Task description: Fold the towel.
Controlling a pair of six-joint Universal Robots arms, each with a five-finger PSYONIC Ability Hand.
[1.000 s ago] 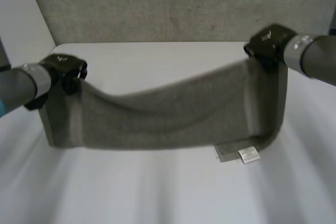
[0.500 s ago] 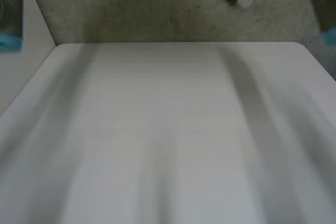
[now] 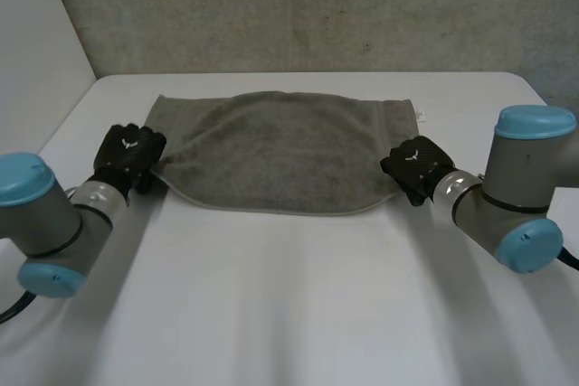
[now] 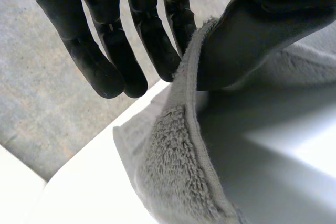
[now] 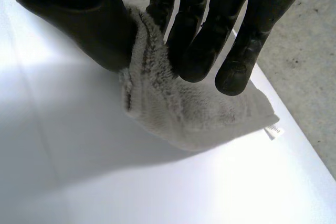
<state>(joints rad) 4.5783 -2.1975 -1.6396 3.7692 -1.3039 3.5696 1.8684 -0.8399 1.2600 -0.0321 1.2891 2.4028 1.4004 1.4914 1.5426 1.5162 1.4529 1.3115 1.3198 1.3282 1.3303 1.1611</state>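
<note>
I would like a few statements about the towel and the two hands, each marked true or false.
1. The towel lies on the table. True.
2. The left hand is open and apart from the towel. False: its thumb and fingers pinch the towel's edge.
3. The right hand pinches the towel. True.
4. Both hands hold the towel's far edge. False: each is at one short end, close to the near corner.
5. A small label shows at the far corner on the right hand's side. True.
</note>
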